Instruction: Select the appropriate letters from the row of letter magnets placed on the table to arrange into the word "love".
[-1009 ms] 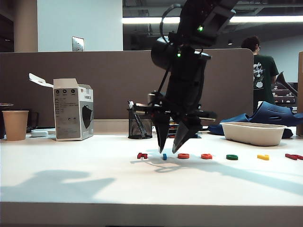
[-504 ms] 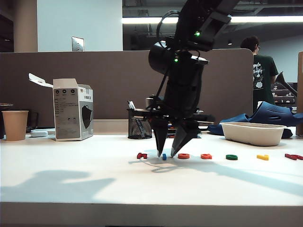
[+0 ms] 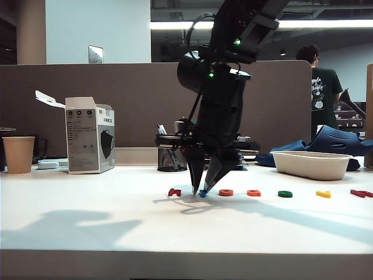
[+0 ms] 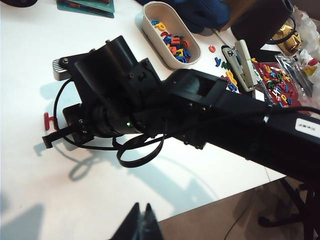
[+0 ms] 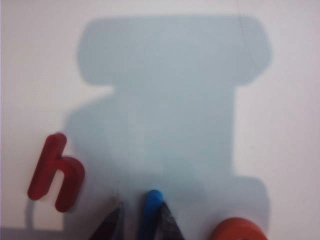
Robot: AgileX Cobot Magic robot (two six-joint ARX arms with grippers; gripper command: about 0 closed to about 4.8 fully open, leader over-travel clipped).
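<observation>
The letter magnets lie in a row on the white table [image 3: 87, 221]: a dark red h [image 3: 174, 191], a blue bar [image 3: 202, 193], two orange-red letters [image 3: 226, 192] [image 3: 254, 192], a green ring [image 3: 285, 193], a yellow piece [image 3: 323, 193] and a red one [image 3: 361, 193]. My right gripper [image 3: 199, 191] points down with its tips at the table, astride the blue bar [image 5: 151, 205]. One finger touches the bar and a narrow gap shows at the other. The h [image 5: 54, 172] and an orange-red ring [image 5: 240, 230] flank it. My left gripper [image 4: 145, 212] is shut and empty, off by the table edge.
A white tray [image 3: 312, 165] stands at the back right and holds spare letters in the left wrist view. At the back are a mesh pen cup [image 3: 172, 153], a cardboard box [image 3: 90, 135] and a paper cup [image 3: 18, 154]. A person stands far behind.
My right gripper has sunk to the table and shifted slightly left, and its jaws have narrowed around the blue bar. The left arm has kept still.
</observation>
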